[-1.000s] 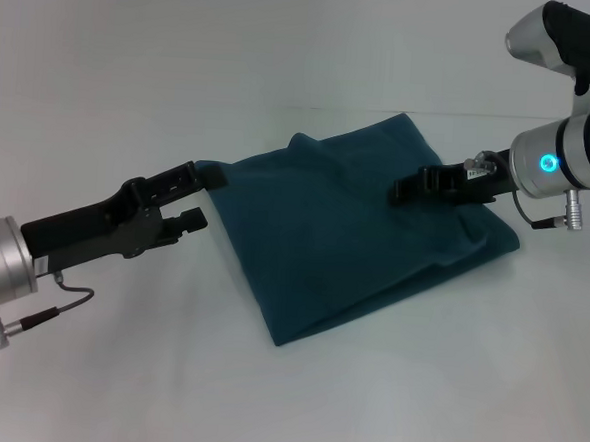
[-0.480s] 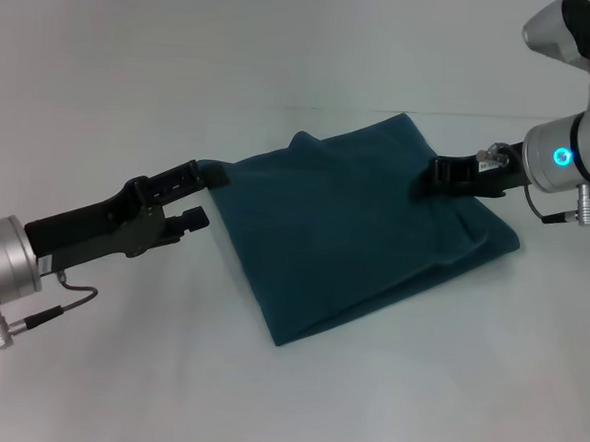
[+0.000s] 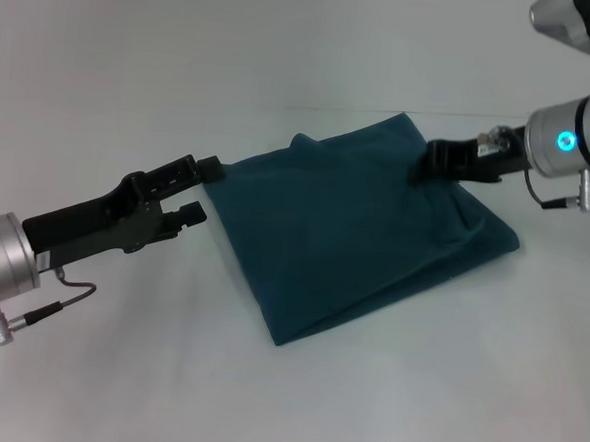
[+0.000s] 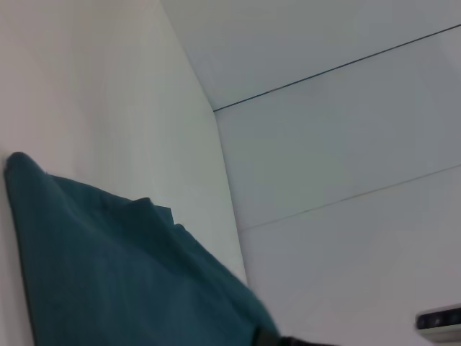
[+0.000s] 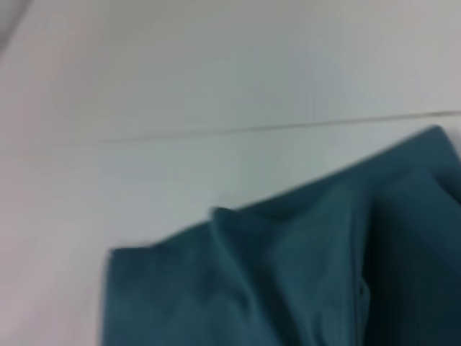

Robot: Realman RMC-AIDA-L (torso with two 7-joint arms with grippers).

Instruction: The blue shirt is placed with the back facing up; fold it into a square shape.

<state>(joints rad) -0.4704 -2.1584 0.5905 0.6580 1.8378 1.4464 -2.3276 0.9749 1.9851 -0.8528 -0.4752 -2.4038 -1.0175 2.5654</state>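
**Folded shirt lies flat, both end effectors at its edges**

The shirt (image 3: 360,230) lies on the white worktop (image 3: 116,370) as a compact, roughly four-sided packet, turned so that one corner points toward the robot. Only plain cloth shows on top, with no lettering visible. Layered edges show along its right side and a small raised fold sits at the far left corner, so the packet appears to be several layers thick and the fold looks close to finished.

The left end effector (image 3: 202,188) sits at the shirt's left corner with its two fingers apart. The upper fingertip reaches the edge of the cloth and the lower one hangs clear over the worktop. Nothing is pinched between them, which suits either a release or an approach for a small tidy-up of that corner.

The right end effector (image 3: 427,165) rests over the far right part of the shirt, its tip low against the cloth. Its fingers are together, pinching the cloth. Its grip on the fabric would suit lifting or pulling the top layer.

Both wrist views show the shirt's wrinkled far edge and bare worktop beyond, and the left one also shows part of the right arm.
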